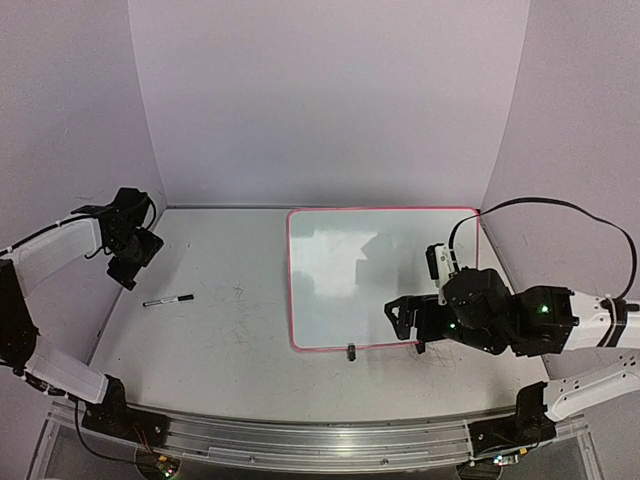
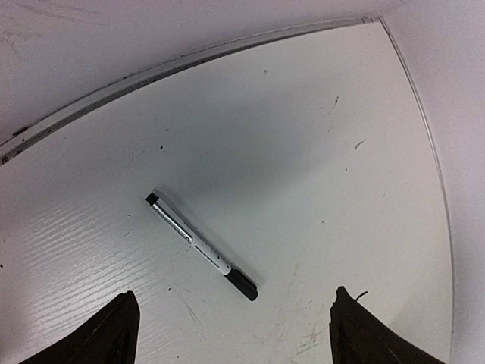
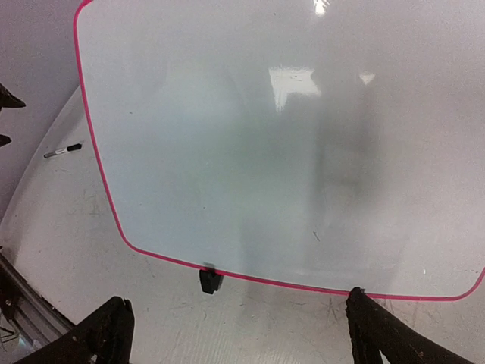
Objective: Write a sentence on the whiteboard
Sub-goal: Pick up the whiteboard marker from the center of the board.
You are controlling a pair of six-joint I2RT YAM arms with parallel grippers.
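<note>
The whiteboard [image 1: 370, 275] lies flat on the right half of the table, white and blank inside a thin pink-red border [image 3: 288, 152]. A small black clip [image 3: 210, 280] sits on its near edge. A black-and-white marker [image 1: 168, 299] lies capped on the tabletop at the left [image 2: 201, 244]. My left gripper [image 1: 132, 262] hovers just behind the marker, jaws wide open and empty [image 2: 233, 303]. My right gripper [image 1: 403, 322] hangs open over the board's near edge [image 3: 236, 303], nothing between its fingers.
Lilac walls close the table at the back and both sides. A metal rail [image 1: 300, 435] runs along the near edge with both arm bases on it. A black cable [image 1: 560, 205] loops above the right arm. The white tabletop [image 1: 230, 320] is scuffed.
</note>
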